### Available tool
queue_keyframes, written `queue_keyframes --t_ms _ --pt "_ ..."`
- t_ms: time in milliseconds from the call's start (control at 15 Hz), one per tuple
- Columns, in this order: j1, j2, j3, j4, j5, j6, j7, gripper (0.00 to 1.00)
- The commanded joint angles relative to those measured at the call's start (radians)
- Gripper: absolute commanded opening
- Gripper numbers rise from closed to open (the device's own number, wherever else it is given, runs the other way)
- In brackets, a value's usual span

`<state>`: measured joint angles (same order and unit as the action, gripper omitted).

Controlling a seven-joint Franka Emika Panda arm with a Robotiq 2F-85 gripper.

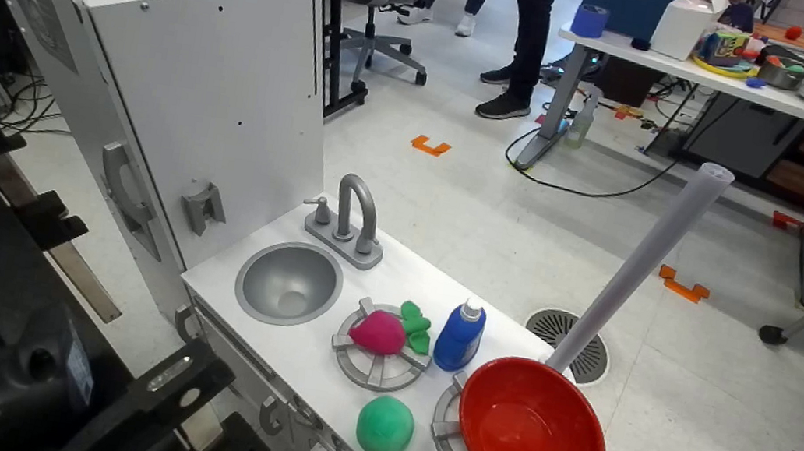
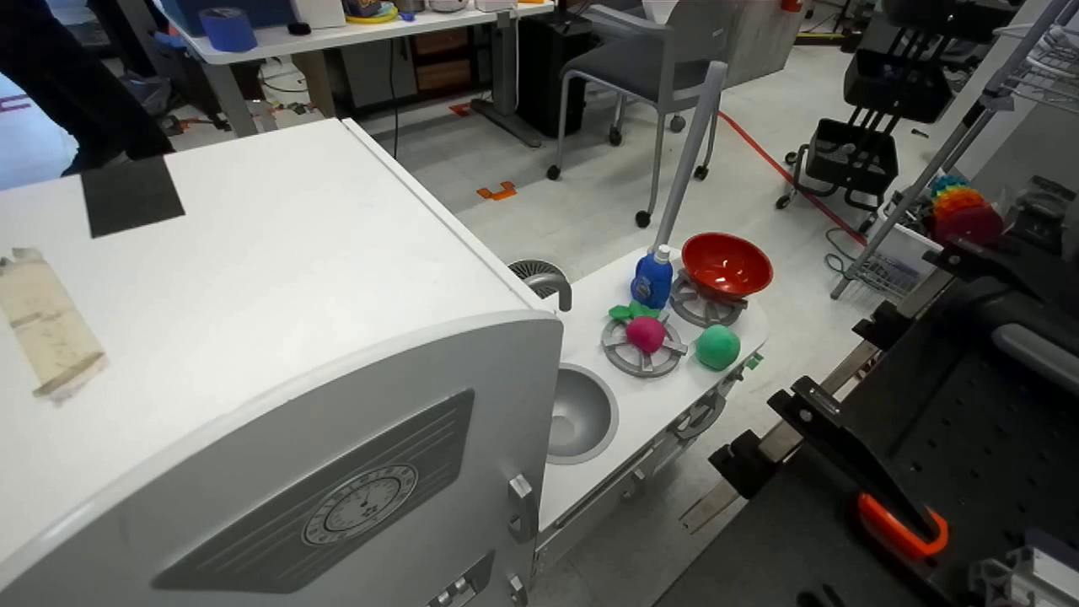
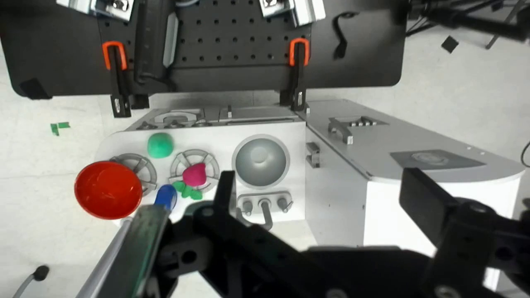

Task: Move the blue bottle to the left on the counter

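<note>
The blue bottle point(image 1: 459, 340) stands upright on the white counter point(image 1: 301, 353), between the red bowl and the pink-and-green toy. It also shows in an exterior view point(image 2: 652, 282) beside the toy and behind the green ball. In the wrist view the bottle point(image 3: 166, 196) is partly hidden by the gripper's left linkage. My gripper point(image 3: 321, 186) is open with nothing between its fingers. It is high above the scene. Its left finger overlaps the counter by the sink in the picture, and its right finger overlaps the tall white cabinet. The gripper is out of view in both exterior views.
A red bowl point(image 1: 532, 433) sits on a burner. A pink-and-green toy point(image 1: 380, 333) lies on another burner. A green ball point(image 1: 385, 428) is near the front edge. A round sink point(image 1: 289, 283) and faucet point(image 1: 355, 223) adjoin the tall cabinet point(image 1: 216, 89). A grey pole point(image 1: 640, 267) rises behind the bowl.
</note>
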<state>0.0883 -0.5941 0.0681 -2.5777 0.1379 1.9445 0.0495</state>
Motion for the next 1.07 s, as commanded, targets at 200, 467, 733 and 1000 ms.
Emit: queue_keyframes --t_ms 200,467,733,1000 --pt "-0.057 0.434 -0.007 0.201 -0.038 0.338 0.029 1.0" --pt "-0.072 0.702 -0.041 0.369 0.015 0.446 0.031 1.0" --pt "-0.104 0.966 -0.065 0.555 0.073 0.514 0.074 1.0" --pt "-0.158 1.224 -0.06 0.76 0.168 0.541 0.099 1.0"
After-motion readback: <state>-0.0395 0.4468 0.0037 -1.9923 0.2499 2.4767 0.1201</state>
